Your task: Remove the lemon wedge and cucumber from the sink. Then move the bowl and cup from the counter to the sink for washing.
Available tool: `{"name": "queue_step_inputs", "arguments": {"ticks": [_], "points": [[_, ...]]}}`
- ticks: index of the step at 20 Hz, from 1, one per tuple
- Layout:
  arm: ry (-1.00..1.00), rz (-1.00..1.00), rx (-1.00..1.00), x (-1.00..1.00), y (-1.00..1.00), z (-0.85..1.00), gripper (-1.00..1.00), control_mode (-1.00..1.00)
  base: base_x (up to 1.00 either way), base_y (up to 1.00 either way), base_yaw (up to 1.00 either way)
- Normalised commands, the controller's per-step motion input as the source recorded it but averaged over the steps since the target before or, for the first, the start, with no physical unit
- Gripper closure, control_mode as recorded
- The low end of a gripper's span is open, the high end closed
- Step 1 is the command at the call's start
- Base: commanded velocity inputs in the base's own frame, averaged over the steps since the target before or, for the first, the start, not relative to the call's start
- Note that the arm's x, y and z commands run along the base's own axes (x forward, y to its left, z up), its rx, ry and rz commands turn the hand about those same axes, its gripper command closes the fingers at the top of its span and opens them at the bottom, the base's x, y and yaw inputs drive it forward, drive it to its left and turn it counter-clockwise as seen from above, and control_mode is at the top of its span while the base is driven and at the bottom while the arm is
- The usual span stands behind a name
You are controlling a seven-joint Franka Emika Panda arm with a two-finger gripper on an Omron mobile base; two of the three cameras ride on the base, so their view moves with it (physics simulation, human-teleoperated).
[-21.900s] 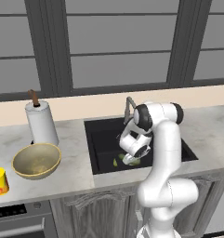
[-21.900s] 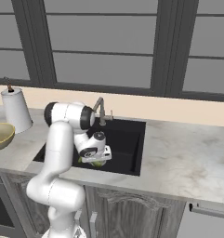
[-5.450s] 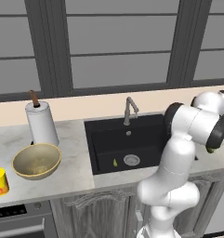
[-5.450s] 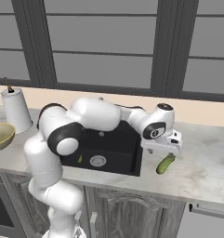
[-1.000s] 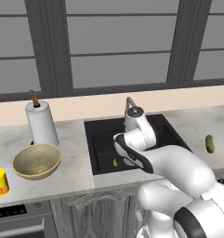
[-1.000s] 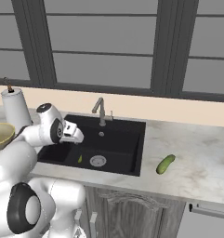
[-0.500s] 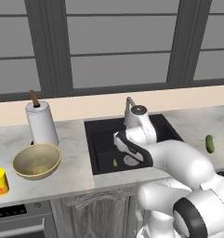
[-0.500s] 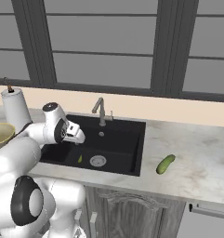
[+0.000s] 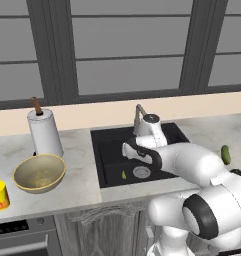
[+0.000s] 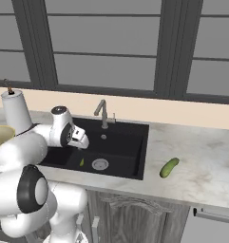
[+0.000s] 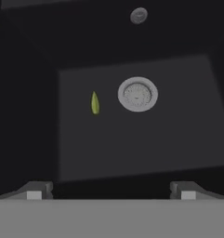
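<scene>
The end effector (image 11: 111, 190) hangs over the near part of the sink (image 11: 132, 153) with its jaws at full spread and nothing between them. The lemon wedge (image 11: 95, 102) lies on the basin floor ahead of the end effector and somewhat to the left of its centre line in the hand view — well apart from both fingertips (image 11: 34, 191). Its long axis runs nearly straight away from the hand, pointed end farthest, so the jaws as they stand would close across its narrow width. Just beside it, to the right in that view, sits the round drain (image 11: 137, 94), near but not touching. The coming move therefore calls for a forward and downward reach with a slight leftward shift. Farther off, the cucumber (image 10: 169, 167) rests on the table (image 10: 201, 161) right of the sink — already out of the basin.
</scene>
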Motion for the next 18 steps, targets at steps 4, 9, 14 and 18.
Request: {"name": "queue_step_inputs", "arguments": {"ticks": [4,9,14,18], "points": [[0.09,0.0,0.02,0.16,0.09,-0.12,-1.0,-1.0,0.0,0.0,0.0],[0.06,0.0,0.02,0.14,0.09,-0.12,-1.0,-1.0,0.0,0.0,0.0],[0.01,0.0,0.0,0.12,0.05,-0.14,-1.0,-1.0,0.0,0.0,0.0],[0.03,0.0,0.0,0.09,0.01,-0.15,-1.0,-1.0,0.0,0.0,0.0]]}}
